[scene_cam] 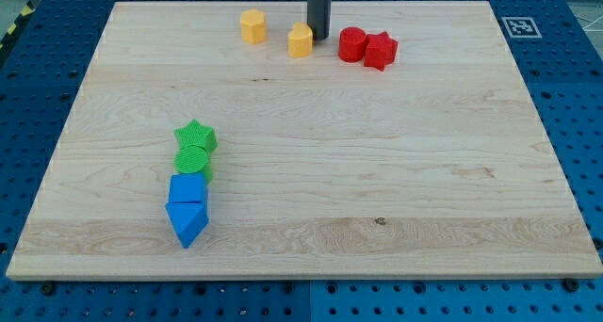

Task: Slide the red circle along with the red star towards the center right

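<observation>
My tip [318,36] rests at the table's [377,171] 12 o'clock edge, just beside a yellow block [301,40]. At its 3 o'clock the red circle [352,44] touches the red star [381,51]. There is no claw, only the rod

Wooden board [377,171] sits on a blue perforated table [38,96]. Yellow hexagon block [252,26] near the board's top edge, another yellow block [300,40] just to its right, shape unclear. Lower left: green star [196,136] touching green circle [194,159] below it, then blue cube [187,189], then blue triangle [187,222], all stacked in a tight column. Black-and-white marker tag [516,25] at the board's top right corner.
</observation>
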{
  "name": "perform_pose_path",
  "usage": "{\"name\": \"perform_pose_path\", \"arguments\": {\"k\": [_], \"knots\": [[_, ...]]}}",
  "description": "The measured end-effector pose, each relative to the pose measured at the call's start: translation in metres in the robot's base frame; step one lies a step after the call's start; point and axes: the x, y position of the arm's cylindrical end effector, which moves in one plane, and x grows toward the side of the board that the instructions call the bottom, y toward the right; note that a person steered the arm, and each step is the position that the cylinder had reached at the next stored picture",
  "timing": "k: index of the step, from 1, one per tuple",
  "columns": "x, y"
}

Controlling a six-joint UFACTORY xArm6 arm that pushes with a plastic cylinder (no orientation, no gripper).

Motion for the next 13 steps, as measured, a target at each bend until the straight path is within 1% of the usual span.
{"name": "perform_pose_path", "arguments": {"k": [1,4,5,6,7,8,10,13], "knots": [[0.02,0.001],[0.022,0.08],[0.021,0.08],[0.002,0.067],[-0.018,0.073],[-0.015,0.092],[0.013,0.112],[0.073,0.14]]}}
